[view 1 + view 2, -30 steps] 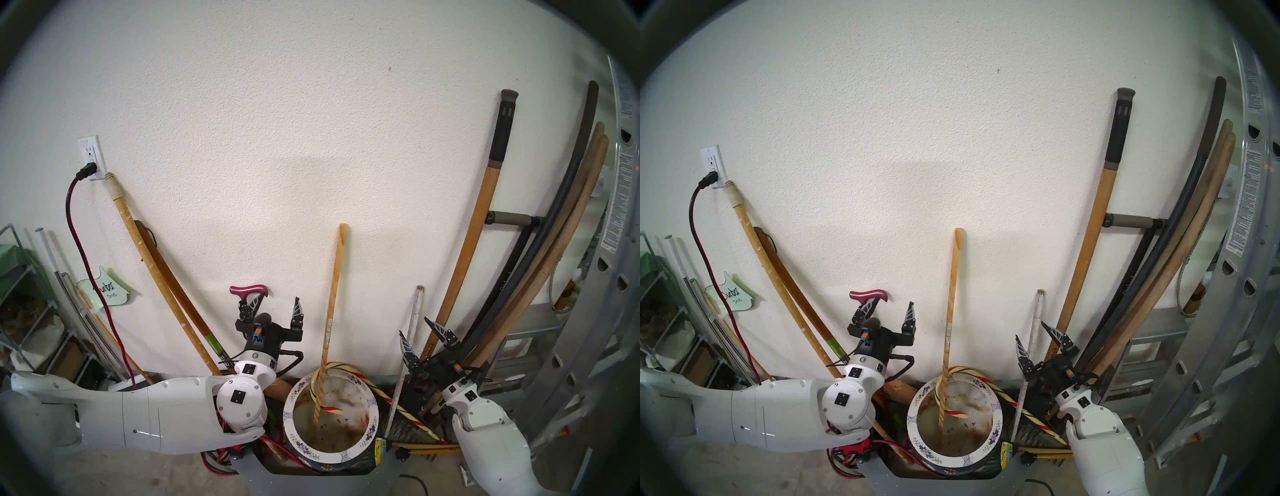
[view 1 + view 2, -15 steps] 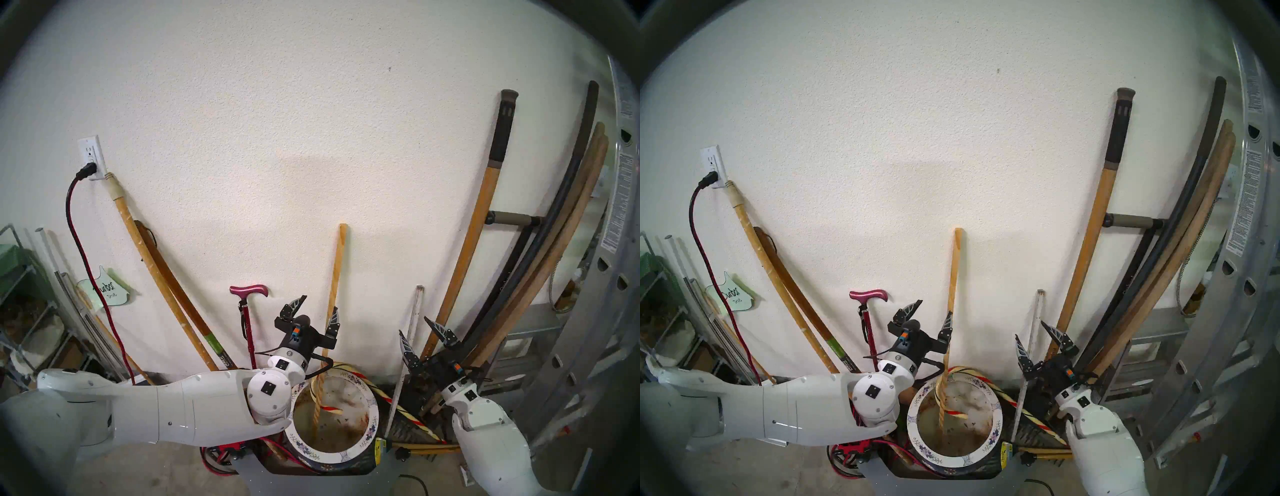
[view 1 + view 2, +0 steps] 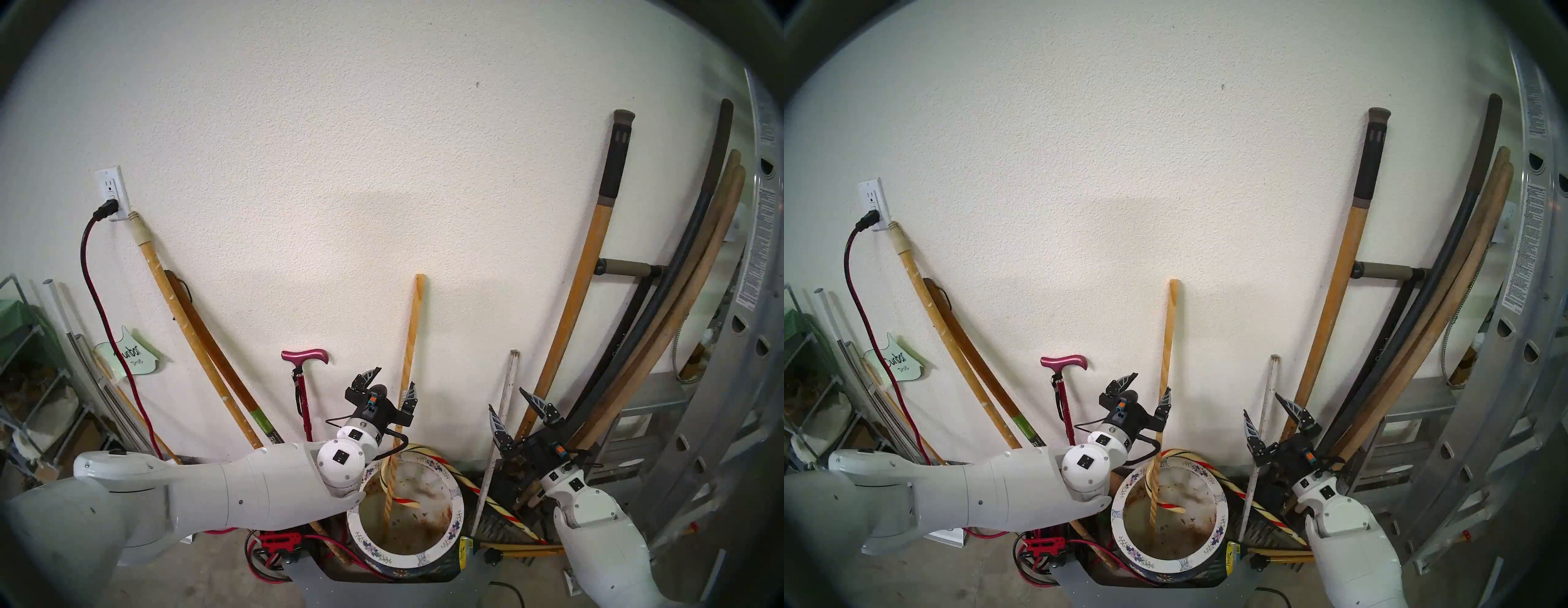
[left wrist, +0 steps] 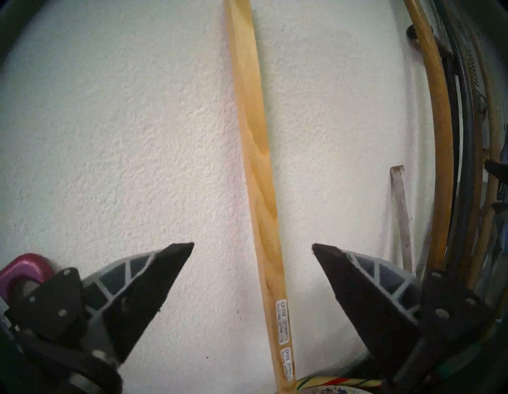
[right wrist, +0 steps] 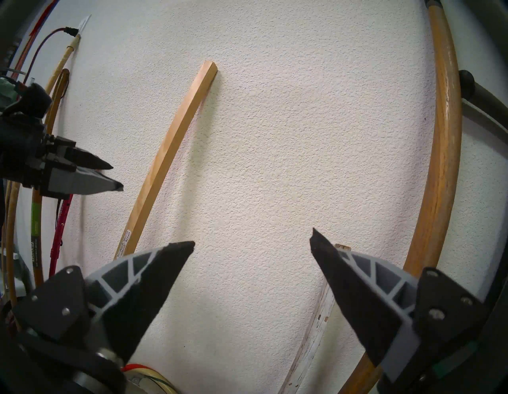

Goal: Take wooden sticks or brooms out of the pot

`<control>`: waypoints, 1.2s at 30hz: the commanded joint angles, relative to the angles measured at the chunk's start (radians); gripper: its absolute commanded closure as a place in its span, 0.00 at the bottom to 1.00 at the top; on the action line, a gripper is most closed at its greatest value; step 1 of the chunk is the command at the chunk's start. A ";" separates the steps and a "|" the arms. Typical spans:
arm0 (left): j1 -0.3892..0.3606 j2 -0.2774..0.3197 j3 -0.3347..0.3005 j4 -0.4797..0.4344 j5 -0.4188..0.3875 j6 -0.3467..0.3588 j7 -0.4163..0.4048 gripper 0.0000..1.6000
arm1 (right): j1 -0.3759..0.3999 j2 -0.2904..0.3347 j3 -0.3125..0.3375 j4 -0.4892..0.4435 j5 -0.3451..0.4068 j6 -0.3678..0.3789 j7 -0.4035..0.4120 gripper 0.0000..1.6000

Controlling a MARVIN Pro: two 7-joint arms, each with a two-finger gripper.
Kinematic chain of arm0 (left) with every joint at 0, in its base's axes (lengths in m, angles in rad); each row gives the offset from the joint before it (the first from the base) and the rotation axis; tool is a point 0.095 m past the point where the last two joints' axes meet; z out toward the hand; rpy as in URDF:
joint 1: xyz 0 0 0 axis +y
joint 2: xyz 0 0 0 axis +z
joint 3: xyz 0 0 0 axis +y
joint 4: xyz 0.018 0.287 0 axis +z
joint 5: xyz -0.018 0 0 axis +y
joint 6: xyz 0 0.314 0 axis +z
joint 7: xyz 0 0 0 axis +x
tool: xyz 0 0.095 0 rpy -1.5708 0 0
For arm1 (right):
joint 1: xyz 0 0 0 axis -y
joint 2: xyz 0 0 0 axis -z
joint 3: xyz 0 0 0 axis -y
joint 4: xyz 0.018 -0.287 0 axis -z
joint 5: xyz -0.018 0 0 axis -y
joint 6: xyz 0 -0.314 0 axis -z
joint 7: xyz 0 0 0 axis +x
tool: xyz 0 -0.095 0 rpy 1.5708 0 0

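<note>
The pale wooden pole stands in the flowered pot, leaning on the wall. The left gripper is spread wide with the pole ahead of its fingertips, not touching. The striped cane hooks over the pot's rim. The right gripper hangs released beside the grey slat.

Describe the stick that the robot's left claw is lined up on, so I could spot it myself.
Find the flowered pot at the foot of the wall. The pale yellow pole stands in it, leaning on the wall beyond the tips of the open left gripper fingers. It alone has small white labels.
</note>
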 commanded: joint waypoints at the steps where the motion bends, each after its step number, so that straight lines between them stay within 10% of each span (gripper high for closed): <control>1: 0.006 -0.074 -0.004 0.105 -0.040 -0.018 -0.062 0.00 | 0.002 0.003 -0.001 -0.004 -0.003 0.001 0.002 0.00; 19: 0.012 -0.167 -0.011 0.268 -0.099 -0.056 -0.208 0.00 | 0.002 0.003 -0.001 -0.004 -0.002 0.001 0.002 0.00; 36: 0.012 -0.350 -0.063 0.613 -0.190 -0.051 -0.308 0.00 | 0.002 0.004 -0.002 -0.004 -0.002 0.001 0.002 0.00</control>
